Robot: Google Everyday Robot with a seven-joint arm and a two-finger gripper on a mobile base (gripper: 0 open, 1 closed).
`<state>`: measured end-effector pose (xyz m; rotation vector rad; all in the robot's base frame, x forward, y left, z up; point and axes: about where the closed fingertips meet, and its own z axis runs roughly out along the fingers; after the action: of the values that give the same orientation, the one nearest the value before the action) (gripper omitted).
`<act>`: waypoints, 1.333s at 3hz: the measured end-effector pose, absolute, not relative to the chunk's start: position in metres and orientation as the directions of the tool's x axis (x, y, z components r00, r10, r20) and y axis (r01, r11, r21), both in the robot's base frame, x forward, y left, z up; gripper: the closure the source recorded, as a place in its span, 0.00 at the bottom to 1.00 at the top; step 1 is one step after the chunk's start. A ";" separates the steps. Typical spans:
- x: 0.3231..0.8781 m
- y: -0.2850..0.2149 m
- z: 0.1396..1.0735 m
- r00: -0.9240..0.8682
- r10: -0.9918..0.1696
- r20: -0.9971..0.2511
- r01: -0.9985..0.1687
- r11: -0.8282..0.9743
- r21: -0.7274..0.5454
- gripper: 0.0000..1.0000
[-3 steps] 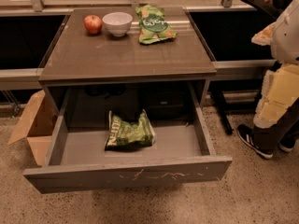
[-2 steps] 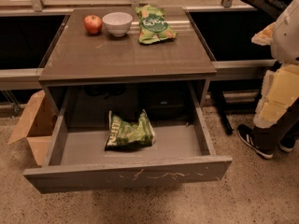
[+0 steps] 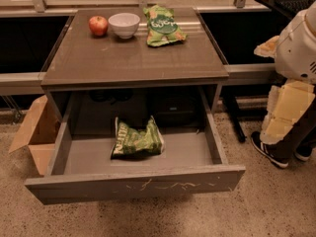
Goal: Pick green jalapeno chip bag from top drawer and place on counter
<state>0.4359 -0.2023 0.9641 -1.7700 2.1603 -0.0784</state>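
The green jalapeno chip bag (image 3: 137, 141) lies crumpled on the floor of the top drawer (image 3: 133, 185), left of its middle, with white lettering along its left edge. The drawer is pulled fully out, and its scratched grey front faces me. The counter (image 3: 123, 58) sits above it. My gripper is in view at the right edge, well away from the drawer and the bag.
On the counter's far edge stand a red apple (image 3: 98, 25), a white bowl (image 3: 124, 24) and a paler green bag (image 3: 162, 25). An open cardboard box (image 3: 34, 132) sits on the floor to the left. A person's legs and shoes (image 3: 270, 149) are at the right.
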 end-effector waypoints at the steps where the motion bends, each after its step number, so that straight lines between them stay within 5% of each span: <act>1: 0.439 -0.191 0.948 -0.113 -0.962 -0.249 -0.958 0.172 -0.231 0.00; 4: 0.455 -0.165 0.915 -0.028 -0.951 -0.306 -0.974 0.095 -0.207 0.00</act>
<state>0.4549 -0.1653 0.9146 -1.8930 2.0174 0.0844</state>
